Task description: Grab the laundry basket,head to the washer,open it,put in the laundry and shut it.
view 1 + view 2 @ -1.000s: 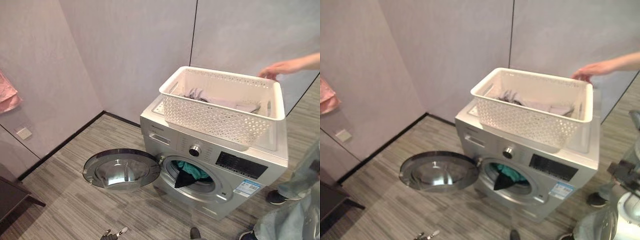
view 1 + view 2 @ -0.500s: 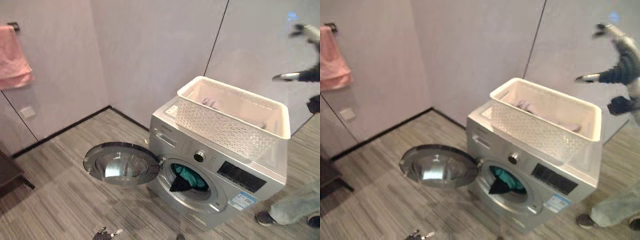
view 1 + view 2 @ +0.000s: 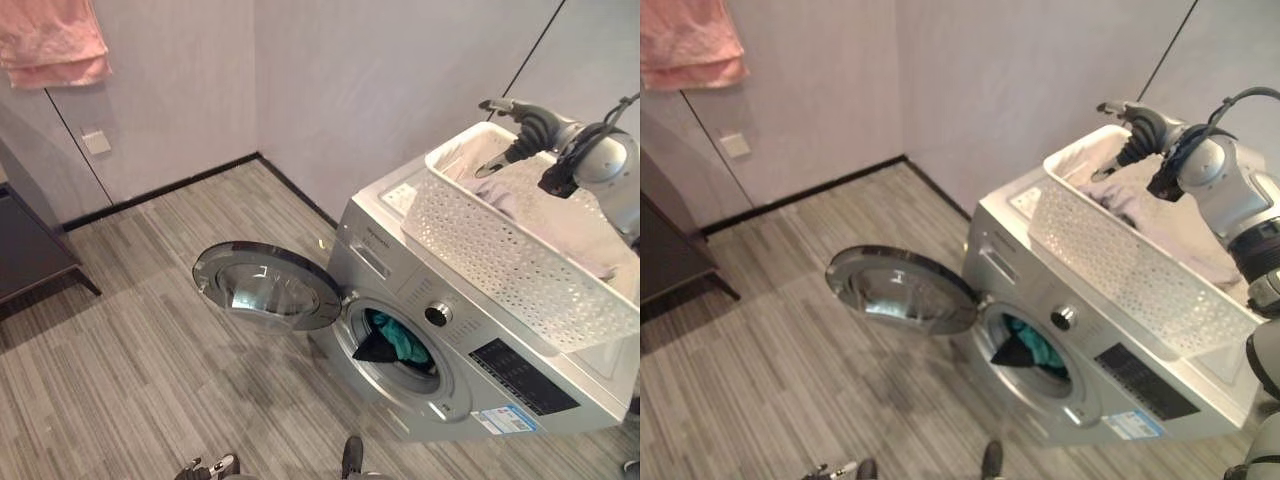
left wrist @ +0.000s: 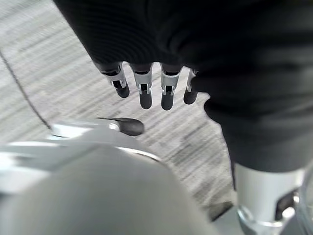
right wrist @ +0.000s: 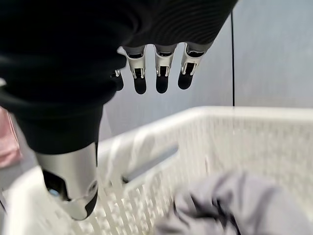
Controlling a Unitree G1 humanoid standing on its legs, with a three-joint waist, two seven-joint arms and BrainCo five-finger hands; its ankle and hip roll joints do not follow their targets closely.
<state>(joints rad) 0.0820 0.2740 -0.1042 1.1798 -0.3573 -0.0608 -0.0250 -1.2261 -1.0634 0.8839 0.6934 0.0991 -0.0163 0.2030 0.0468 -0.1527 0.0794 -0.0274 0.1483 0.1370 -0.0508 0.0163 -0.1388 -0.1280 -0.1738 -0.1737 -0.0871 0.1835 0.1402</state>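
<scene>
Right wrist view shows right hand (image 5: 156, 68) relaxed above basket (image 5: 234, 127) laundry (image 5: 230, 205).

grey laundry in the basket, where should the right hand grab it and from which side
Probably at the bunched folds of the grey laundry, coming straight down from above. It lies loose inside the white basket on top of the washer, walled in on every side, so only the open top gives access. The right hand hovers open over the basket's far end, holding nothing; raised folds would suit a pinch.
</scene>
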